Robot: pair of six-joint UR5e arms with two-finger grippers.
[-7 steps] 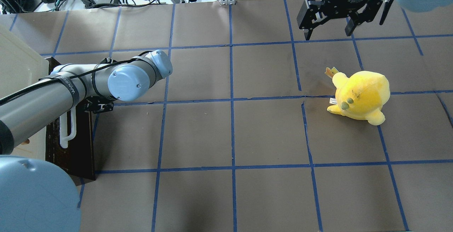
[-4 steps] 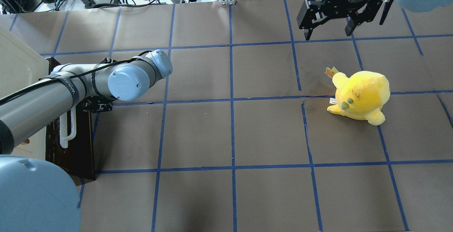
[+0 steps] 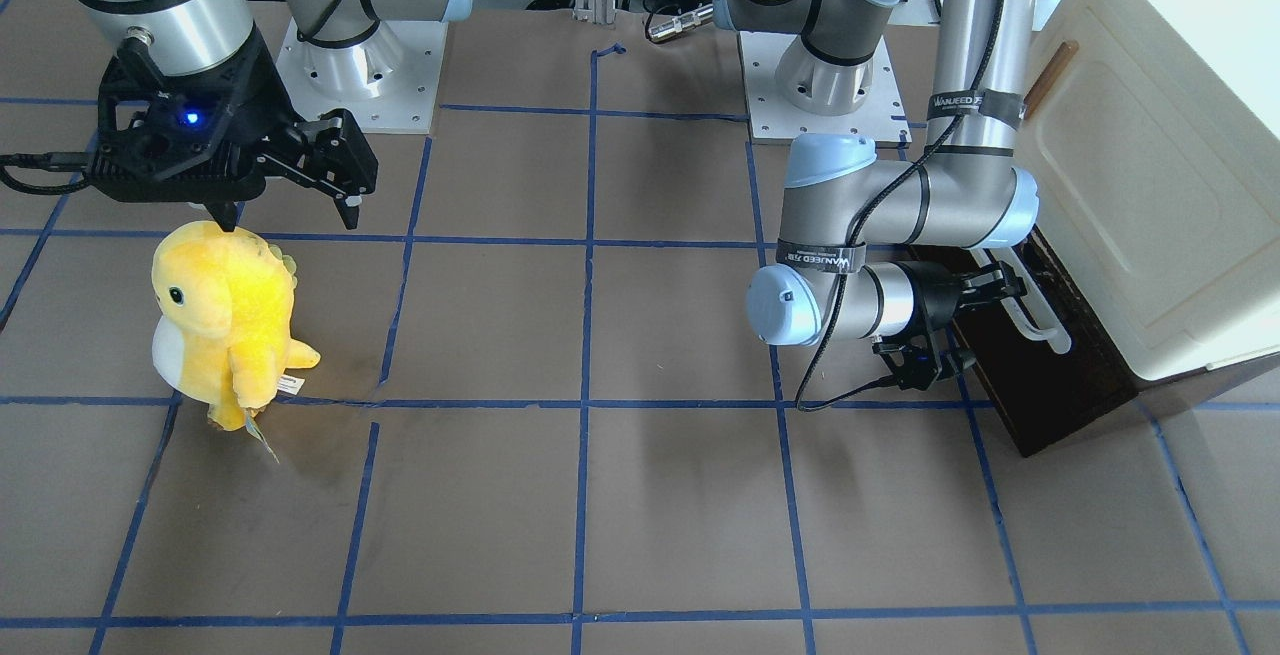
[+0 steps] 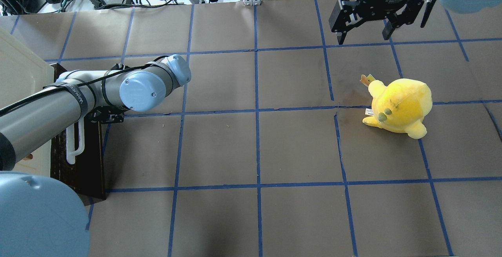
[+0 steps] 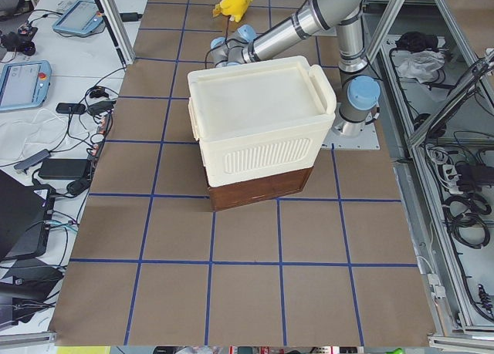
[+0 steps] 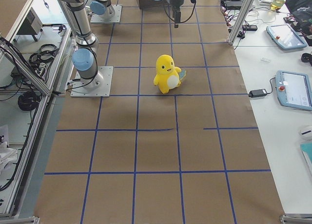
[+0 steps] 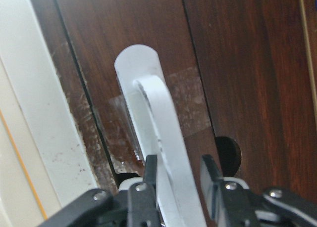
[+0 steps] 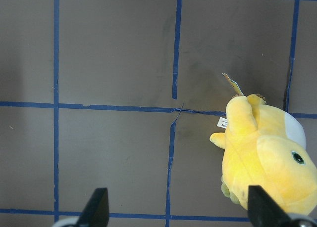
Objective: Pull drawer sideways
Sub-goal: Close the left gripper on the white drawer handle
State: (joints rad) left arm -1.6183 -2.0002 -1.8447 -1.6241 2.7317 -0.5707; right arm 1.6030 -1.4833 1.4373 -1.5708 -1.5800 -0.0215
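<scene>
While my L pincer (image 7: pixel 179 162) closes around drawer (image 7: pixel 237 64) handle (image 7: pixel 156 103), lower centre | pull straight sideways, slow | R pincer (image 4: pixel 363 39) apart.

Overhead looks down on the table (image 4: pixel 219 151) from behind; front view faces back. Side views look along it. Wrist cameras sit close: left at the handle (image 7: pixel 159 133), right above the plush (image 8: pixel 267 158), shared overhead.
</scene>
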